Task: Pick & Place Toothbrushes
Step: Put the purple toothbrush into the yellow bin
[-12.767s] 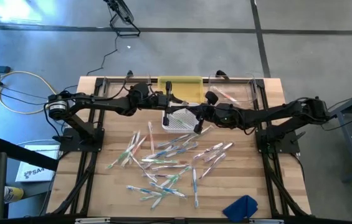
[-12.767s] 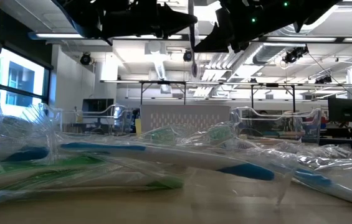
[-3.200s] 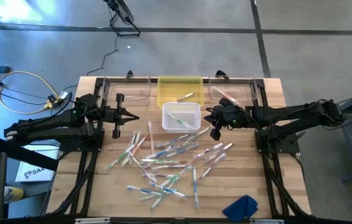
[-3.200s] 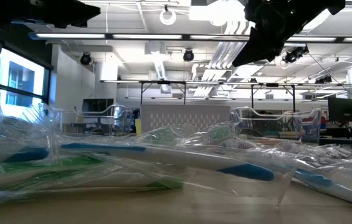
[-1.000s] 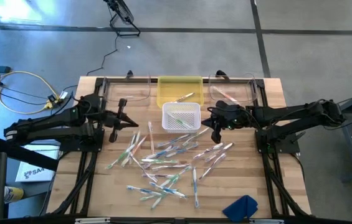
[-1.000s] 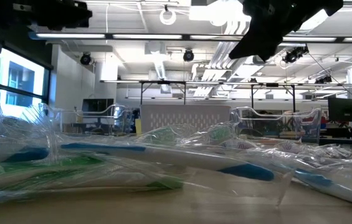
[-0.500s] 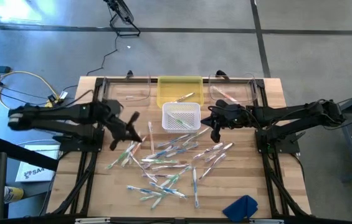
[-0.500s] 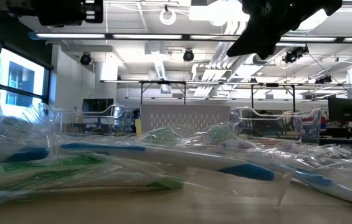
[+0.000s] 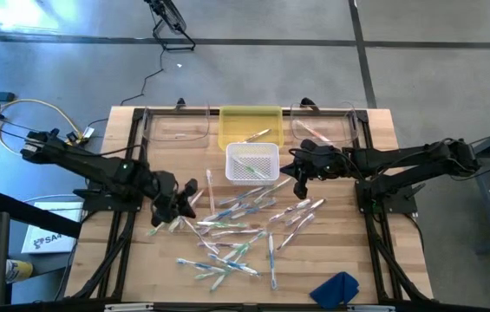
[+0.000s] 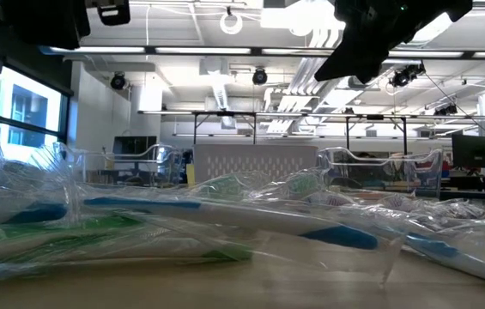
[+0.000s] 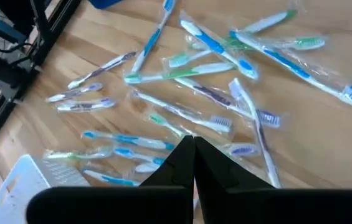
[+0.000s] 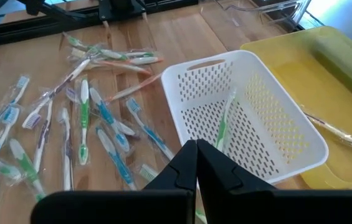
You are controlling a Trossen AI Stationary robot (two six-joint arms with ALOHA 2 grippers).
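I had the left gripper (image 9: 186, 198) over the left edge of the toothbrushes (image 9: 227, 230), fingers pressed together and holding nothing. On the table seen from above, with the far edge at 12 o'clock, the pile spread from that gripper toward 3 and 5 o'clock, while a pair of brushes (image 9: 168, 222) lay just beside it at about 7 o'clock, their long axes running from 1 to 7 o'clock. The right gripper (image 9: 300, 184) was also closed and empty, waiting beside the white basket (image 9: 251, 163), which lay at its 10 o'clock and already held 1 green brush (image 12: 222, 127). I judged the left arm nearer to the pile's left side, so the next pick was its own, once it had opened and squared its fingers across a brush's length.
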